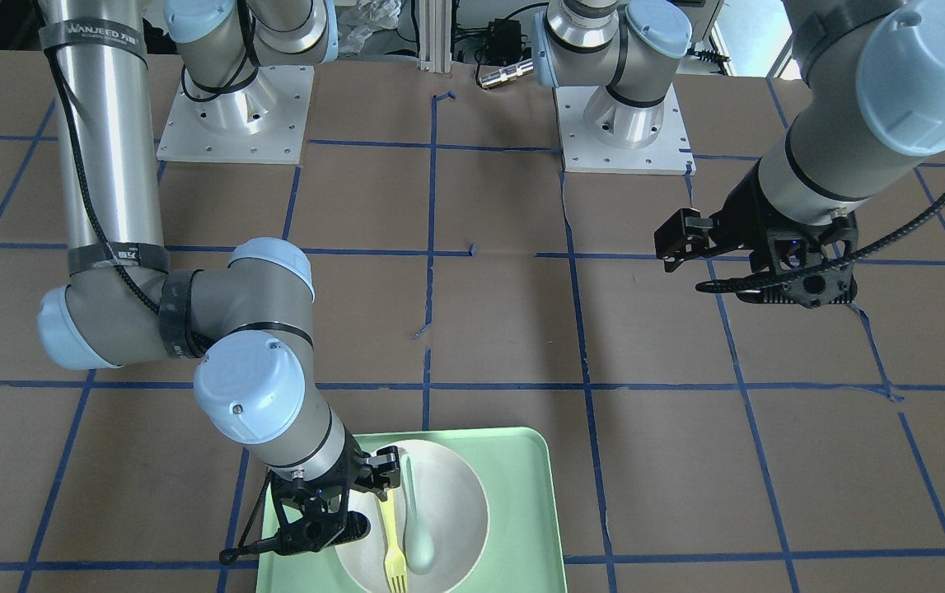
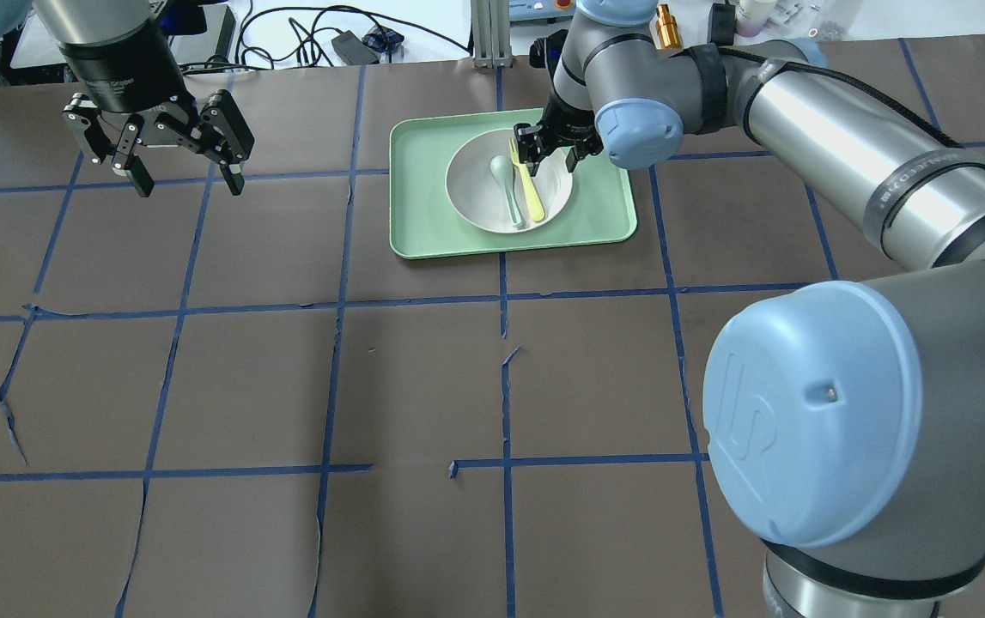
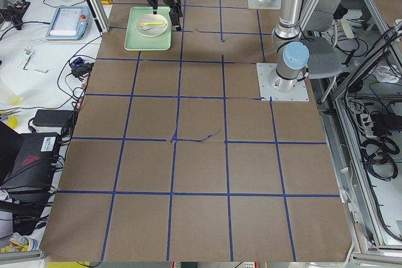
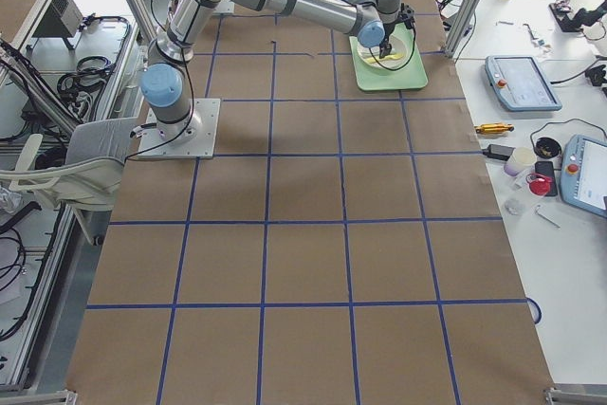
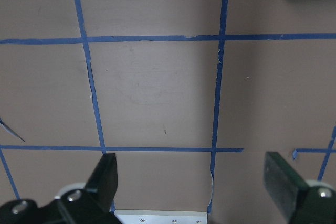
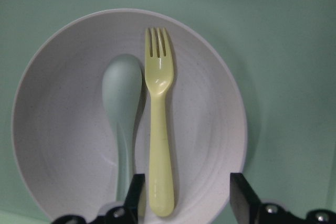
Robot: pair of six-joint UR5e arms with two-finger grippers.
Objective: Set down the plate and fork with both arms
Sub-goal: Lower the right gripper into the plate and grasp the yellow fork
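Two pincers work this table. Farthest left in the overhead view, the black two-finger left gripper (image 2: 190, 176) hangs with its fingers spread wide and nothing between them, well apart from the rectangular light-green plastic tray (image 2: 423, 227). On that tray sits the round, shallow, off-white plate (image 2: 475, 193). It looks rigid and light, with a smooth, probably slick surface, so I judge its raised rim the sensible hold, one finger above and one beneath. Inside the plate lie a pale grey-green plastic spoon (image 2: 505, 184) and, just beside it to the right, the slim pale-yellow plastic fork (image 2: 532, 193). The fork should be very light, stiff and a bit slippery, apt to skate if nudged; its handle, below the neck, offers parallel sides for a pinch. Its long axis runs away from the robot, parallel to the spoon, with the tines toward the operators' side and the handle end toward the robot. Rightmost, the black right gripper (image 6: 188, 192) hovers with fingers parted on either side of that handle end, clamped on nothing
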